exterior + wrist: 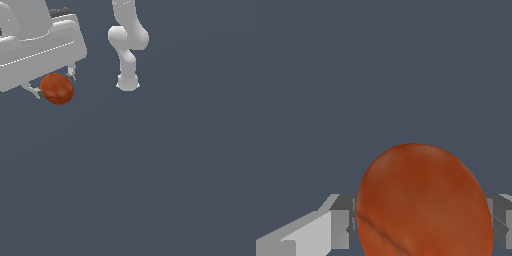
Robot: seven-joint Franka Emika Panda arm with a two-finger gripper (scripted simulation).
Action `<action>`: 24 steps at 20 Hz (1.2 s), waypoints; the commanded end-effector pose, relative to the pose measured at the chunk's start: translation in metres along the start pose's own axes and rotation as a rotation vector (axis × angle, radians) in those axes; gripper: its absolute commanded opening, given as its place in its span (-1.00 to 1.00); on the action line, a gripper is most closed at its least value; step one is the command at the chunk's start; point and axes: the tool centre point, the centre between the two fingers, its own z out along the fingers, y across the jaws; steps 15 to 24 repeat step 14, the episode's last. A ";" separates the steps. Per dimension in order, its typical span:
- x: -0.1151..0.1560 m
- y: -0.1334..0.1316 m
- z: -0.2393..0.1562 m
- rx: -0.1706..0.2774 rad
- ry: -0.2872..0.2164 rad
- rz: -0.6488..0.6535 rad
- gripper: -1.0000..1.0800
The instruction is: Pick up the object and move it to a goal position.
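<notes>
surface: plain dark grey-blue floor (165,190) | resting on it: seemingly only the arm's base (127,84)

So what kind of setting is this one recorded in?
Most likely a bare simulated test scene, not a real room: a flat, featureless grey-blue floor, a smooth white arm, and a single orange-red ball between the fingers of the gripper.

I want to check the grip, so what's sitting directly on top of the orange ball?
The white tool sits above the ball, a finger on either side. Whether the pads press its surface is hidden by the ball itself.
</notes>
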 end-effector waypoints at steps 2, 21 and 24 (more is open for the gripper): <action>-0.005 0.002 -0.020 -0.001 0.000 0.000 -1.00; -0.011 0.007 -0.041 -0.001 0.000 0.000 -1.00; -0.011 0.007 -0.041 -0.001 0.000 0.000 -1.00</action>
